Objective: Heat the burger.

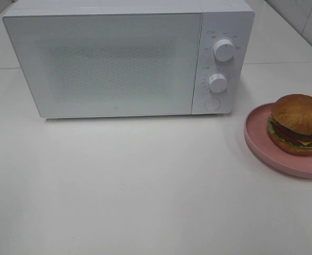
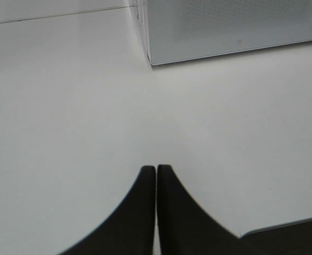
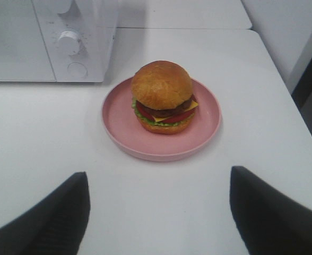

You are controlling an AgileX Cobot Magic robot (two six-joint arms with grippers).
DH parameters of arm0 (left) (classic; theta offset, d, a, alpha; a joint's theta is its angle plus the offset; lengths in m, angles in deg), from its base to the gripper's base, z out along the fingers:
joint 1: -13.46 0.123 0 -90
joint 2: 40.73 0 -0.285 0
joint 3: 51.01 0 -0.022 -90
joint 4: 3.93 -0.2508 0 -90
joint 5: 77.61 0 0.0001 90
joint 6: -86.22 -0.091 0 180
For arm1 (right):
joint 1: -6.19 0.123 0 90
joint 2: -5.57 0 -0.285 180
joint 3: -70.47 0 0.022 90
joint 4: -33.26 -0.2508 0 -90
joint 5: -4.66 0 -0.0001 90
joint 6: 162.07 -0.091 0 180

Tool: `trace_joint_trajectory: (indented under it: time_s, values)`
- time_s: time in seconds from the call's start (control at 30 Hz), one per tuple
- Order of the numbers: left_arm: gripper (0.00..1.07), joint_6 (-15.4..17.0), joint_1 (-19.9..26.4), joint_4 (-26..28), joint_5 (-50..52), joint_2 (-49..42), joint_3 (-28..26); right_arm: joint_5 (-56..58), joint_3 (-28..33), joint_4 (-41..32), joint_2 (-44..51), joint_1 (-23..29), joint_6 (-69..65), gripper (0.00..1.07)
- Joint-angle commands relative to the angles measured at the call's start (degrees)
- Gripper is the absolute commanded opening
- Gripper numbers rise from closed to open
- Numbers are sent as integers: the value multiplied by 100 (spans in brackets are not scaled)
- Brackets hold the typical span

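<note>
The right end effector (image 3: 158, 212) stands spread wide with nothing between its dark fingers, aimed across the white bench (image 1: 145, 186) at the burger (image 3: 163, 96), which it does not touch. The left end effector (image 2: 156, 175) has its two fingers pressed together, empty, hovering over bare bench near the microwave's lower front corner. The burger sits on a round pink plate (image 3: 119, 122), slightly toward the far side of it, glossy bun on top with lettuce, tomato, cheese and patty showing at the edge. The plate rests on the bench just beside the white microwave (image 1: 108, 64), on its control side, near the two dials (image 1: 223, 49) and the round button (image 1: 212, 103) below them. The microwave door (image 1: 103, 64) is shut. By my reckoning the job has hardly begun: the door is yet to be opened, the burger yet to be put in, the door closed and a dial turned.
</note>
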State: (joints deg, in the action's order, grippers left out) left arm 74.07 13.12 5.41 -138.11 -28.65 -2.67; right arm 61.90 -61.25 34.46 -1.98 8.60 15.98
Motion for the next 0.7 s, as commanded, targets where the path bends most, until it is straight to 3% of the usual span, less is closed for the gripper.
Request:
trace_joint_trajectory:
  time_s: [0.03, 0.7]
  values:
    - [0, -6, 6, 17, 86, -275, 11, -52, 0, 29, 166, -264, 34, 68]
    - [0, -17, 6, 17, 86, -584, 6, -52, 0, 29, 166, -264, 34, 68]
